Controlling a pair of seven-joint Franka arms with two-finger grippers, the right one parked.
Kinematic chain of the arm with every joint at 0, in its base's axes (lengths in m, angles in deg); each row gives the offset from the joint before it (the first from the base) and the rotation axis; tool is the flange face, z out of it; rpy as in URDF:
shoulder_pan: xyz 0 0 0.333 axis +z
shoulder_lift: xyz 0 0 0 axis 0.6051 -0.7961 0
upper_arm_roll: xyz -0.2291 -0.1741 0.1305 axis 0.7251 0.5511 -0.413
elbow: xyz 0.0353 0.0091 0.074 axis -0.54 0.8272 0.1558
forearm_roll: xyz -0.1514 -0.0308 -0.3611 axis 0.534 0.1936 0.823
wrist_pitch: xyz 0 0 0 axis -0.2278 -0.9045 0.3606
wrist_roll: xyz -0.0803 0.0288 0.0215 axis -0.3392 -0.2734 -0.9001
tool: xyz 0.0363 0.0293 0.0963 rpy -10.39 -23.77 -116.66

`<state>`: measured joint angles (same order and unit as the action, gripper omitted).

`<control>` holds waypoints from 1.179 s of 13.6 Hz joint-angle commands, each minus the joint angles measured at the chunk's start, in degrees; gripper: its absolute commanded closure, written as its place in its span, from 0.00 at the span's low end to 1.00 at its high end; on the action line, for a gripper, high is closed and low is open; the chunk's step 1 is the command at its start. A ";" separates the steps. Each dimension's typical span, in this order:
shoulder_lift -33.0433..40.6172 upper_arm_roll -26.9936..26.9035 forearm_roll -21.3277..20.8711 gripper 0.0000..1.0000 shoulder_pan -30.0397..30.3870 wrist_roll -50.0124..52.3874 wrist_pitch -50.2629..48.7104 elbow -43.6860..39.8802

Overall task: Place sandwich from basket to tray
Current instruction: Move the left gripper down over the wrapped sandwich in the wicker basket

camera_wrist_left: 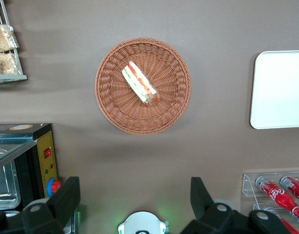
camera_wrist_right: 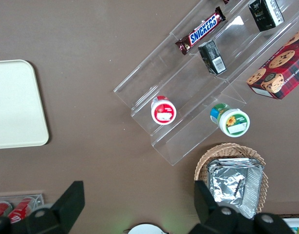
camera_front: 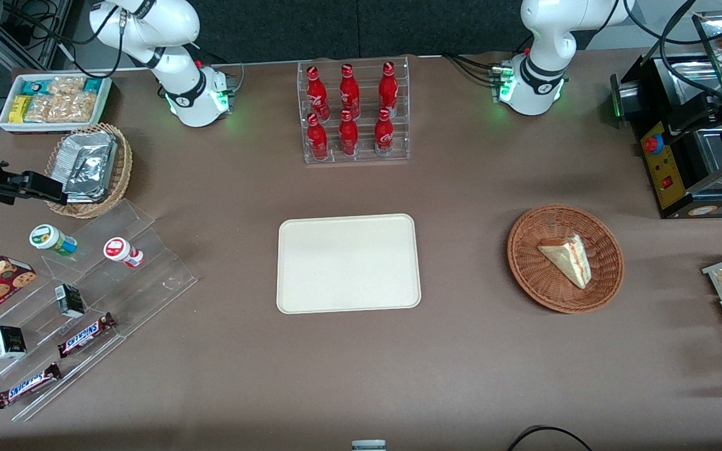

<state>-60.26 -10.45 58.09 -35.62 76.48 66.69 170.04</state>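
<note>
Sandwich (camera_front: 566,257): triangular wedge, pale bread, red and green filling stripe along cut edge. Lies flat in round brown wicker basket (camera_front: 527,272), roughly at centre, clear of rim on all sides. Seen from the wrist camera as sandwich (camera_wrist_left: 140,83) in basket (camera_wrist_left: 113,105), filling edge facing up toward camera.

Handling, judged: light, soft, easily crushed. Bread faces likely to dent under a firm squeeze; filling could slide out if pinched across the tip. Best hold probably across the two flat bread faces near the thick middle of the wedge, fingers aligned with the long cut edge, gentle closing. Woven basket floor uneven, so low fingertips may snag on wicker.

Gripper (camera_wrist_left: 135,202): fingers spread wide, nothing between them, poised high above table, not yet over basket; sandwich well apart from fingertips. Visible from the front camera, near right edge of frame.

Tray (camera_front: 348,300): cream, rectangular, low rim, nothing on it, flat on table, well apart from basket toward parked arm's end. Rack of red bottles (camera_front: 351,113) farther from front camera than tray. Task not yet begun; descent and hold first.
</note>
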 commanded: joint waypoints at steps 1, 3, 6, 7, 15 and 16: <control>-0.17 0.16 0.04 0.00 0.15 -1.07 -0.46 -0.57; -1.47 0.25 -1.01 0.00 0.14 -0.73 -0.37 -1.18; -6.47 0.34 -2.68 0.00 -0.12 10.29 0.85 -0.48; -8.41 0.34 -2.95 0.00 -0.12 15.83 2.69 0.04; -9.66 0.43 -3.13 0.00 -0.82 48.13 38.51 27.87; -9.66 0.43 -3.04 0.00 -0.82 48.58 43.26 31.39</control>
<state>-71.90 -10.07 55.87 -36.15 121.64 102.26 193.76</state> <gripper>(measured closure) 0.000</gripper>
